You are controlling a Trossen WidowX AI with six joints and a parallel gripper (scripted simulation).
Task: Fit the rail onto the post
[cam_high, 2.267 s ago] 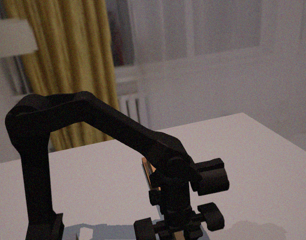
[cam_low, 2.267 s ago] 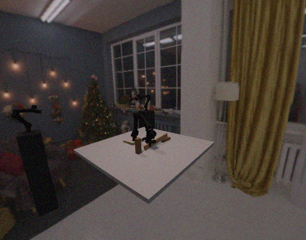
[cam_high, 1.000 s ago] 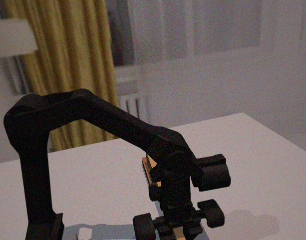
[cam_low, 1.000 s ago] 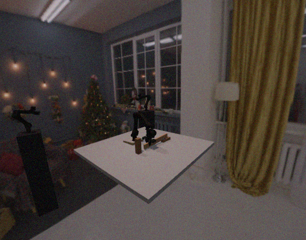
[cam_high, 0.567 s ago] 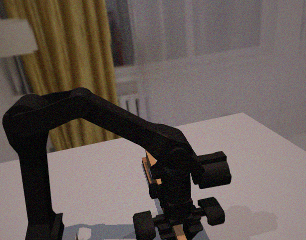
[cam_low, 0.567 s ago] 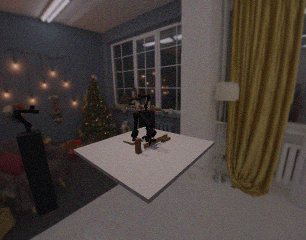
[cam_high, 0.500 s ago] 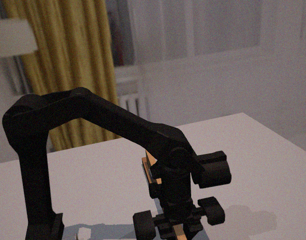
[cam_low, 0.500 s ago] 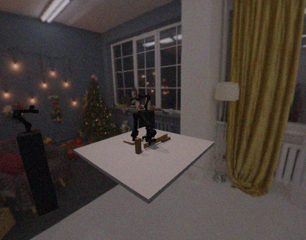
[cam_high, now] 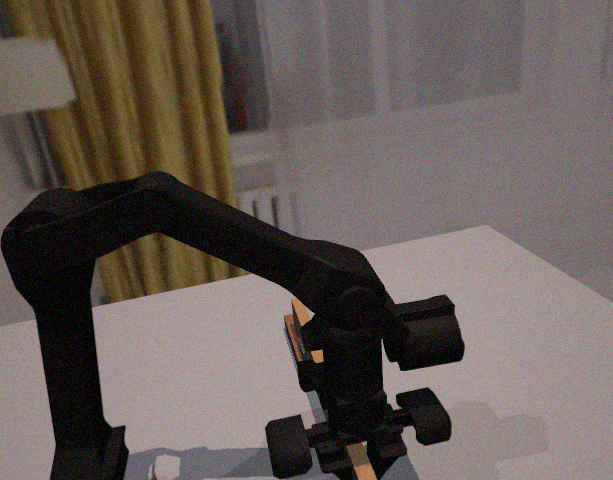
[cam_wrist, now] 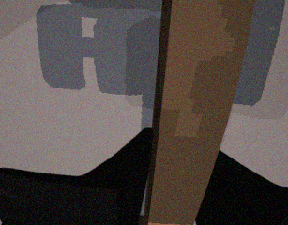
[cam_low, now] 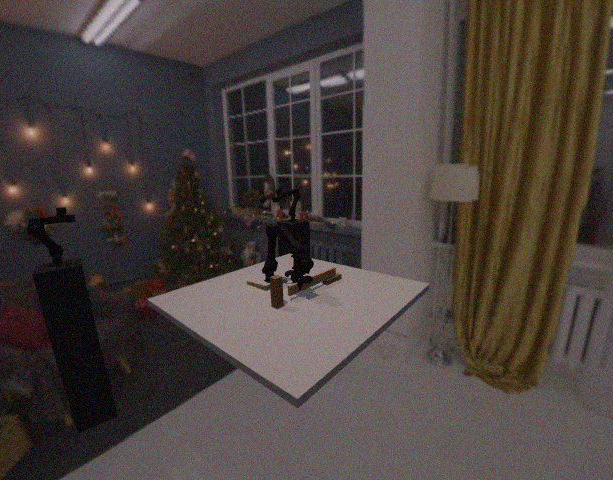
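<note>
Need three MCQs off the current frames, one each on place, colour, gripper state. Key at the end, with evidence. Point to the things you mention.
1. Where is the upright wooden post (cam_low: 277, 292)?
A) On the floor
B) On the white table (cam_low: 296, 356) (cam_high: 192, 372), apart from the rail
C) On the windowsill

2. What colour is the long curtain (cam_low: 528, 180) (cam_high: 156, 129)?
A) Yellow
B) Red
C) Blue

3. How is the black gripper (cam_high: 359, 459) (cam_low: 300, 285) (cam_wrist: 166, 135)?
A) Open, away from the rail
B) Shut on nothing
C) Shut on the long wooden rail (cam_high: 359, 457) (cam_low: 322, 277) (cam_wrist: 195, 94)

Key:
1 B: the exterior view shows tabletop between post and rail end.
2 A: its folds are yellow in the top and exterior views.
3 C: the wrist view shows the rail between the dark fingers.
</note>
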